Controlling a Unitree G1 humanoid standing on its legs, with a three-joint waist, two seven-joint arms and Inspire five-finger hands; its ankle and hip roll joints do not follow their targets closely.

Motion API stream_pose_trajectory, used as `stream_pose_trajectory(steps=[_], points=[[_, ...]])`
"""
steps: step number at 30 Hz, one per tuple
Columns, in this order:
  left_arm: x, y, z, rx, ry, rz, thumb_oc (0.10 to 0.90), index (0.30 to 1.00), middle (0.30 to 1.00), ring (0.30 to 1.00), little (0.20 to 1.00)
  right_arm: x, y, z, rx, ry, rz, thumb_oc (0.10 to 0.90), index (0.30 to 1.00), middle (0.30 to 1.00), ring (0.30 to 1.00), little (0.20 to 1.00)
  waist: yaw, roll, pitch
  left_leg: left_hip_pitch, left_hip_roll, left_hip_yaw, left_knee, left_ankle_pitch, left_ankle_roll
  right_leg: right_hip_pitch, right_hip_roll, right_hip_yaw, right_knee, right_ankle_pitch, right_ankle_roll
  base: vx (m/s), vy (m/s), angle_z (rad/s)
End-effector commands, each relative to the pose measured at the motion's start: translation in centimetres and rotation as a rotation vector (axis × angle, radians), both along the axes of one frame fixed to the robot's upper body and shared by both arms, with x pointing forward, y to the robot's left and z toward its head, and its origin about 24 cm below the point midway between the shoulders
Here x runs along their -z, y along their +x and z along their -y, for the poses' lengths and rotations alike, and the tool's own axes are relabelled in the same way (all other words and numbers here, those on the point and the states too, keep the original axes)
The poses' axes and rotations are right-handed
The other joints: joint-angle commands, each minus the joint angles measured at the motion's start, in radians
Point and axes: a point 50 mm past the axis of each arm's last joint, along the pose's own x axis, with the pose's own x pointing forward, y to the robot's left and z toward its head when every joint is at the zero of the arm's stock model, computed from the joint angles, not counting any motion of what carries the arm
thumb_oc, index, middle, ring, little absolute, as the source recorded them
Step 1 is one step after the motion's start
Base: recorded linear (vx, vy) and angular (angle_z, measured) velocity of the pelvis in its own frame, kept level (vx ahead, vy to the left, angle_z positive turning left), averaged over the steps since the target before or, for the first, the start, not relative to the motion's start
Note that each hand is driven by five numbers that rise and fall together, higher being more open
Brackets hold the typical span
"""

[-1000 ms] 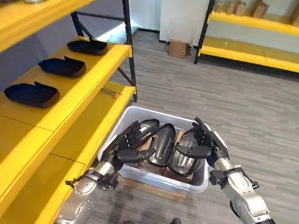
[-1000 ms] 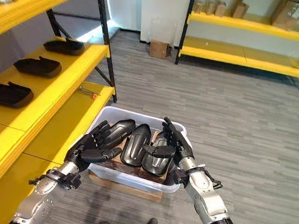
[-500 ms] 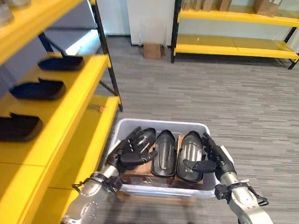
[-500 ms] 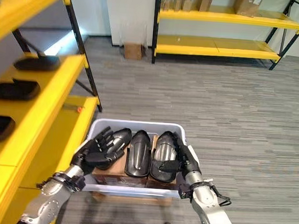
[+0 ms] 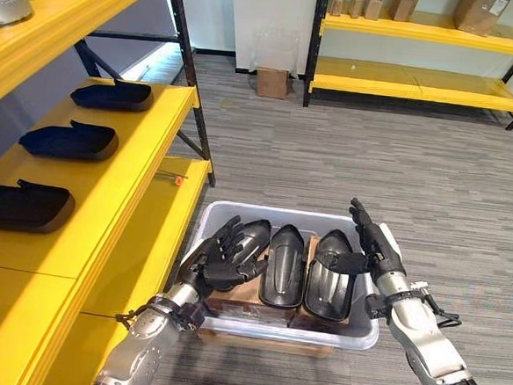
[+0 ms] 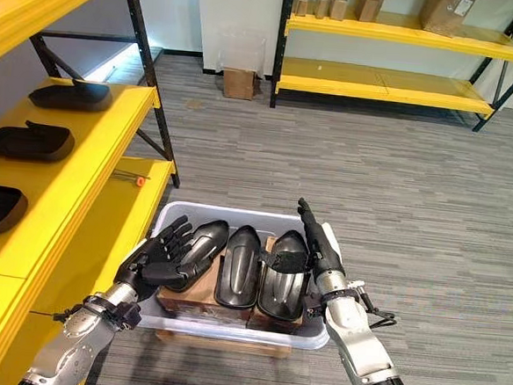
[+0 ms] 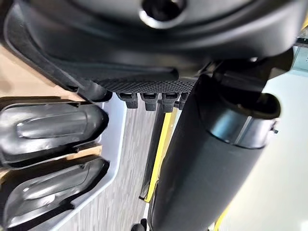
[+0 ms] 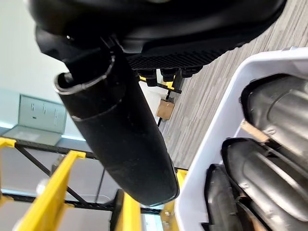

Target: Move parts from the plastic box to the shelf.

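Over the plastic box (image 5: 360, 327), the left hand (image 5: 219, 262) spreads relaxed fingers above the leftmost part (image 5: 255, 239), nothing gripped; the right hand (image 5: 369, 244) stands open, fingers straight, thumb above the rightmost part (image 5: 329, 281). This looks like the reach before a pick. Next, fingers must curl round one glossy, curved black shell. A third part (image 5: 283, 265) lies between, on brown cardboard. Left, the yellow shelf (image 5: 126, 170) already carries three matte dark pieces (image 5: 70, 139).

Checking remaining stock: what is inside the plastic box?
The plastic box holds three glossy black parts side by side, resting on brown cardboard. Anything beneath the cardboard is hidden.
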Motion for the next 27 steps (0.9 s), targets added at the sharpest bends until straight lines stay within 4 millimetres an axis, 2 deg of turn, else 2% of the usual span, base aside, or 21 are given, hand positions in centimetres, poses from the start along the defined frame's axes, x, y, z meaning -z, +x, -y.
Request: stream_pose_trajectory(steps=[1,7,9,13,20,27], points=[[-4.9,1.6,1.2,0.056,-0.098,0.235,0.900,1.000,1.000,1.000,1.000,-6.6,2.5,0.1,-0.050,-0.087,0.293,0.900,1.000,1.000,1.000,1.000,0.014,0.012,-0.030,-0.090,0.006,-0.033,0.075,-0.031,0.032,-0.027,0.022,-0.019,0.147,-0.166,-0.056,0.03,-0.001,0.04],[-5.3,2.1,1.3,0.071,-0.099,0.222,0.900,1.000,1.000,1.000,1.000,-6.9,3.4,0.8,0.032,-0.072,0.273,0.900,1.000,1.000,1.000,1.000,0.015,0.018,-0.003,-0.123,0.009,-0.043,0.102,-0.033,0.029,-0.068,0.016,-0.019,0.195,-0.179,-0.058,0.00,0.001,0.01],[-6.3,2.3,1.7,0.072,-0.118,0.263,0.900,1.000,1.000,1.000,1.000,-7.0,3.2,0.4,0.054,-0.080,0.274,0.900,1.000,1.000,1.000,1.000,0.009,0.037,0.033,-0.179,0.009,-0.058,0.139,-0.036,0.032,-0.132,0.015,-0.008,0.271,-0.210,-0.068,-0.11,0.048,0.04],[-7.2,2.8,1.9,0.053,-0.134,0.304,0.900,1.000,1.000,1.000,1.000,-7.2,3.3,-0.2,0.034,-0.094,0.287,0.900,1.000,1.000,1.000,1.000,0.003,0.052,0.073,-0.217,0.007,-0.071,0.153,-0.034,0.033,-0.184,0.017,0.002,0.329,-0.238,-0.078,-0.11,0.044,0.05],[-8.6,3.4,2.6,0.089,-0.155,0.363,0.900,1.000,1.000,1.000,1.000,-9.1,3.8,-1.6,-0.066,-0.107,0.348,0.900,1.000,1.000,1.000,1.000,-0.001,0.069,0.138,-0.268,-0.007,-0.081,0.167,-0.037,0.034,-0.272,0.016,0.006,0.405,-0.265,-0.085,-0.10,0.028,0.00],[-9.1,3.7,2.5,0.038,-0.171,0.387,0.900,1.000,1.000,1.000,1.000,-9.7,3.8,-2.7,-0.100,-0.122,0.363,0.900,1.000,1.000,1.000,1.000,-0.007,0.076,0.176,-0.300,-0.018,-0.080,0.158,-0.032,0.039,-0.343,0.017,0.020,0.447,-0.272,-0.086,-0.10,0.026,-0.04]])
